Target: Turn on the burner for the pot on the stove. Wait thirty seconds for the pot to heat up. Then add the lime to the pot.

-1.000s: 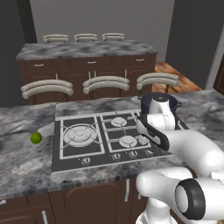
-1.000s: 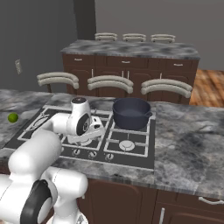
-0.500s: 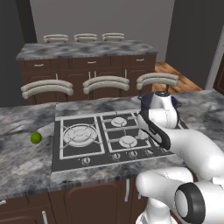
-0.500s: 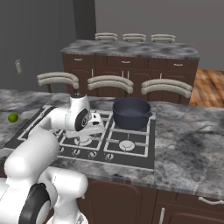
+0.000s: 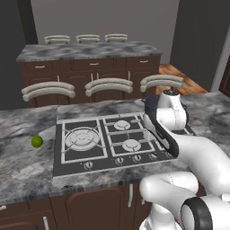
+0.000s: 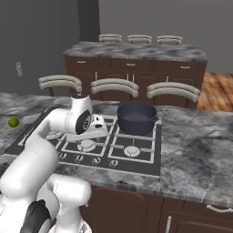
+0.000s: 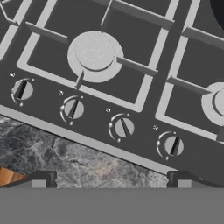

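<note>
The black stove (image 6: 141, 159) lies in the grey counter. At its back right burner stands the dark pot (image 6: 136, 117), and a sliver of it shows at the hand view's top right corner (image 7: 218, 6). Far left on the counter lies the lime (image 5: 37, 141), close beside the stove's left edge. My gripper (image 7: 111, 178) hangs open above the stove's front edge with nothing between its fingertips (image 7: 43, 178), looking down on a row of small knobs (image 7: 123, 127) and a silver burner cap (image 7: 95, 51). From the right base my gripper (image 6: 101, 129) sits left of the pot.
Curved chair backs (image 5: 110, 85) line the counter's far side, with a second counter (image 5: 90, 50) behind them. Bare grey counter (image 6: 195, 154) stretches right of the stove. My own arm (image 5: 166, 130) covers the stove's right end in the left base view.
My arm and hand have risen a little over the stove's front. The pot, the lime and the base have stayed put.
</note>
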### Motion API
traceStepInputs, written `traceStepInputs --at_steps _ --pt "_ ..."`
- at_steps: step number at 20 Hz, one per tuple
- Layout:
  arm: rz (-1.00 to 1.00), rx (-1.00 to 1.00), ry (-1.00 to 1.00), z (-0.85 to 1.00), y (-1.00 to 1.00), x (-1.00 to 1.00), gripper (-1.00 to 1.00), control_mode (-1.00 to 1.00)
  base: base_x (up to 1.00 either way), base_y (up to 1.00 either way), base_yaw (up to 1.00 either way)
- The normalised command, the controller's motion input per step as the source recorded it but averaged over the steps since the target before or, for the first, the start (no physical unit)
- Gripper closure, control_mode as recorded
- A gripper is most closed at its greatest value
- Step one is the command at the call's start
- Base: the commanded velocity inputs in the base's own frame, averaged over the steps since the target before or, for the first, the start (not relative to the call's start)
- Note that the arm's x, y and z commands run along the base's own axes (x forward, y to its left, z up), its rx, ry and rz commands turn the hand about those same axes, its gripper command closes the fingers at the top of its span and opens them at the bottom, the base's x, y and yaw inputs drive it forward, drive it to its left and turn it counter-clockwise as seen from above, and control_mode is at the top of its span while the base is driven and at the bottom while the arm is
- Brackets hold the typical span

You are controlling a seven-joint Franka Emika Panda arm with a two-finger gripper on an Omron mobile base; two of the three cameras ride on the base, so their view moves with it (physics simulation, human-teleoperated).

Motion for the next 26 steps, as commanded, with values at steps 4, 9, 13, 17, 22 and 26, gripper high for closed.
traceStepInputs --at_steps 4,9,13,17,22,26 --pt "0.0 0.01 -0.02 0.25 0.0 -0.03 -1.0 -1.0 0.0 0.0 0.0" --pt "0.0 0.03 -0.08 0.05 0.0 -0.23 -1.0 -1.0 0.0 0.0 0.0" --pt "0.0 0.02 -0.14 0.0 0.0 -0.27 -1.0 -1.0 0.0 0.0 0.0" --pt "0.0 0.0 -0.03 0.0 0.0 -0.04 -1.0 -1.0 0.0 0.0 0.0" --pt "-0.03 0.0 0.02 0.0 0.0 0.0 -1.0 -1.0 0.0 0.0 0.0" --pt "-0.03 0.0 0.03 0.0 -0.02 0.0 -1.0 -1.0 0.0 0.0 0.0"
